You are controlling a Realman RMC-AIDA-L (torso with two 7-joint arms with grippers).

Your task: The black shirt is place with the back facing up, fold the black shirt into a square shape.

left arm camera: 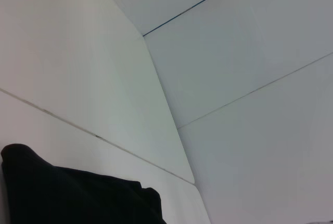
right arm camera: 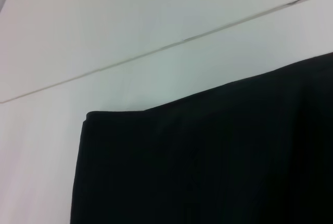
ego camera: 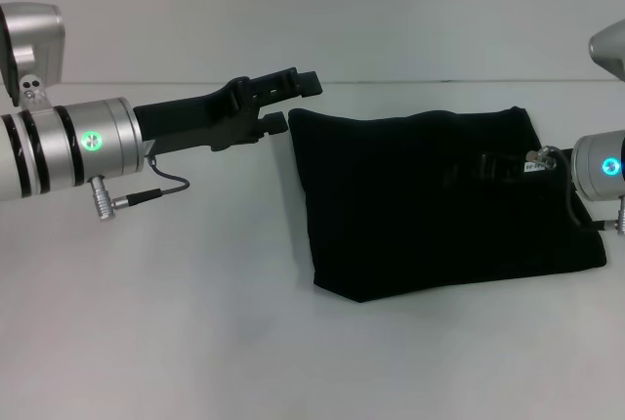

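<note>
**Shirt nearly squared; both arms around the bundle**

My left gripper [ego camera: 298, 100] hangs with its two black fingers apart and nothing between them, its tips just beside the far left corner of the black shirt [ego camera: 430, 200], close to the cloth but, as far as I can judge from the head view, not touching it. The arm behind it reaches in from the left side of the table [ego camera: 195, 322], raised off the surface.

My right gripper [ego camera: 488, 168] reaches in over the right part of the shirt. It is dark against dark fabric, so I cannot tell how its fingers stand, or whether they hold any cloth.

The shirt lies right of the table's centre, toward the far edge, already folded down to a compact four-sided block. It is wider than it is deep, with the near edge slanting and the near left corner rounded. No lettering shows. The right wrist view shows a clean layered corner.

I judge that I am at the last stage: the folds are in and what remains is trimming the outline. The next move, I think, calls for either one more fold across the long side, or freeing the right arm without dragging the layers, then checking that the edges lie flush.
</note>
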